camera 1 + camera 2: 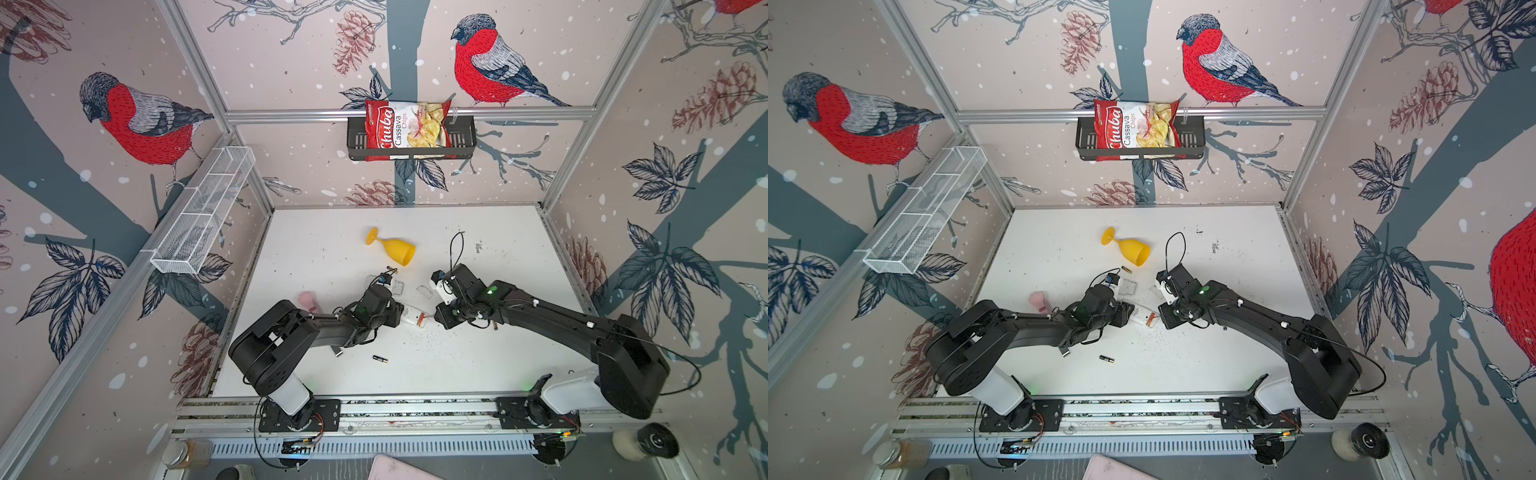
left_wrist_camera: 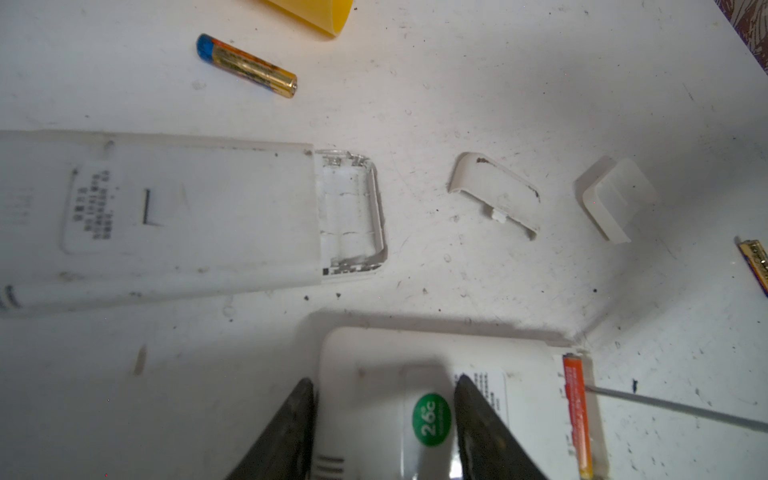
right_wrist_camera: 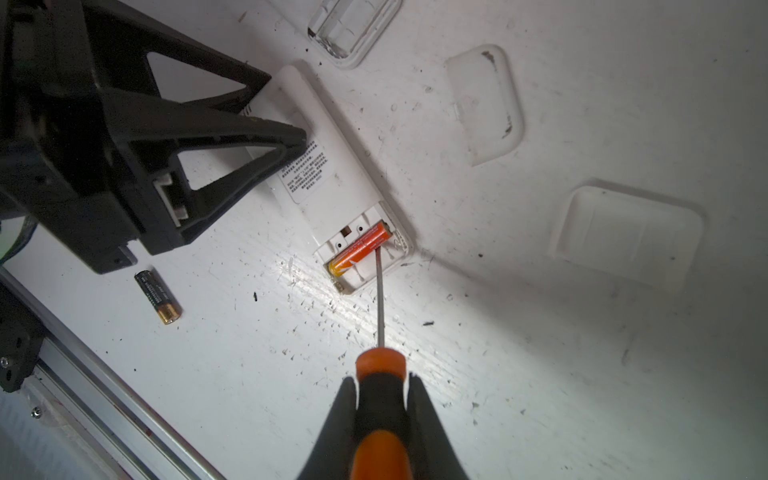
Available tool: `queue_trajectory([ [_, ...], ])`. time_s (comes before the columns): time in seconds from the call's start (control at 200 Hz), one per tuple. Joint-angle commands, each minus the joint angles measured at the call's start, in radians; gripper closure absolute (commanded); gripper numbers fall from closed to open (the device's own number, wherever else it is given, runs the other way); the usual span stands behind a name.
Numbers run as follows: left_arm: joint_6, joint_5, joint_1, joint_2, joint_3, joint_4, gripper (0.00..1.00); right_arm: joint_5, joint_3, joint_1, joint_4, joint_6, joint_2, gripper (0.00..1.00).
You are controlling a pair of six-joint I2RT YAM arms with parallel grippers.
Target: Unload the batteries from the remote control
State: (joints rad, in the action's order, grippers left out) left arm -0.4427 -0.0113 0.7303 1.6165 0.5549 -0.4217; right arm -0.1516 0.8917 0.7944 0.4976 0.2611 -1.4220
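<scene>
1. One orange battery (image 3: 361, 249) sits in the open bay of the remote (image 3: 345, 158), which lies back-up on the desk (image 3: 540, 374).
2. Right end effector (image 3: 382, 378) pinches a screwdriver (image 3: 380, 361); its tip touches that battery.
3. Left end effector (image 2: 383, 378) is spread; one fingertip sits beside the remote's end, the other over its label.
4. Second remote (image 2: 187, 216) has an empty bay; a curved cover (image 2: 494, 191) and a square cover (image 2: 619, 199) lie beside it.
5. Black battery (image 3: 158, 297) lies loose by the left arm; gold battery (image 2: 247, 66) lies near the yellow cup (image 2: 311, 16).
</scene>
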Motion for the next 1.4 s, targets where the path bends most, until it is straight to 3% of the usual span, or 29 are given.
queue_trajectory([
  [0.0,0.004,0.044,0.003,0.012,0.006,0.008,0.47,-0.032,-0.020,0.002,-0.031,0.000,-0.006,1.00],
  [0.215,0.002,0.055,0.002,0.018,0.012,0.005,0.47,-0.116,-0.066,-0.027,-0.120,0.019,-0.006,1.00],
  [0.85,-0.002,0.047,0.003,0.012,0.001,0.000,0.48,-0.159,-0.066,-0.072,-0.175,0.027,0.057,1.00],
  [1.396,-0.004,0.040,0.001,0.013,0.004,0.005,0.48,-0.072,-0.052,-0.078,-0.123,0.033,0.133,1.00],
])
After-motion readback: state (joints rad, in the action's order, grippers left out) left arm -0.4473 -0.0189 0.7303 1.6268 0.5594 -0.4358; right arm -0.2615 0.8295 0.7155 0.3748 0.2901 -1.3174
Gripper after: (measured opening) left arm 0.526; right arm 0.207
